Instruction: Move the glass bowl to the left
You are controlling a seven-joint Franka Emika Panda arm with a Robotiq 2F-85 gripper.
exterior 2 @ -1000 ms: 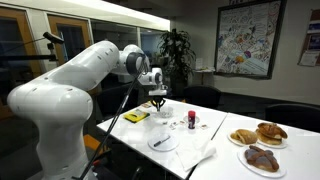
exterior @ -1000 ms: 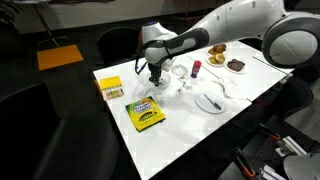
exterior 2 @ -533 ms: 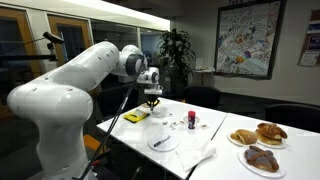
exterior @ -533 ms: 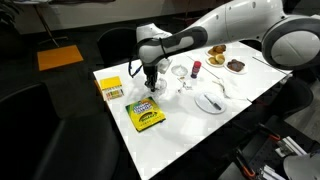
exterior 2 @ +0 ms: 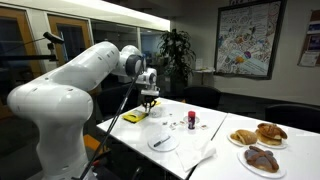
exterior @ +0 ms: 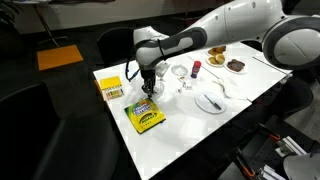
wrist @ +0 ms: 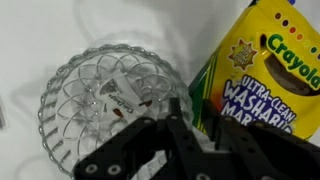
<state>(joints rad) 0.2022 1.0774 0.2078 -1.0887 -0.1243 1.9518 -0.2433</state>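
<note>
The glass bowl [wrist: 105, 100] is small, round, clear and patterned, with a few small wrapped pieces inside. In the wrist view it fills the left half of the picture. My gripper [wrist: 190, 112] is opening at the bowl's right rim, one finger inside and one outside. In both exterior views the gripper [exterior: 148, 88] [exterior 2: 150, 100] is low over the white table, just beyond the crayon box. The bowl itself is hard to make out there.
A yellow-green Crayola marker box [wrist: 262, 70] [exterior: 145, 115] lies right beside the bowl. A yellow box [exterior: 110, 87] sits near the table's corner. A white plate with cutlery [exterior: 208, 100], a red bottle [exterior: 197, 67] and plates of pastries [exterior 2: 258, 133] stand further along.
My gripper has moved left across the table with the bowl, away from the white plate and up to the Crayola box.
</note>
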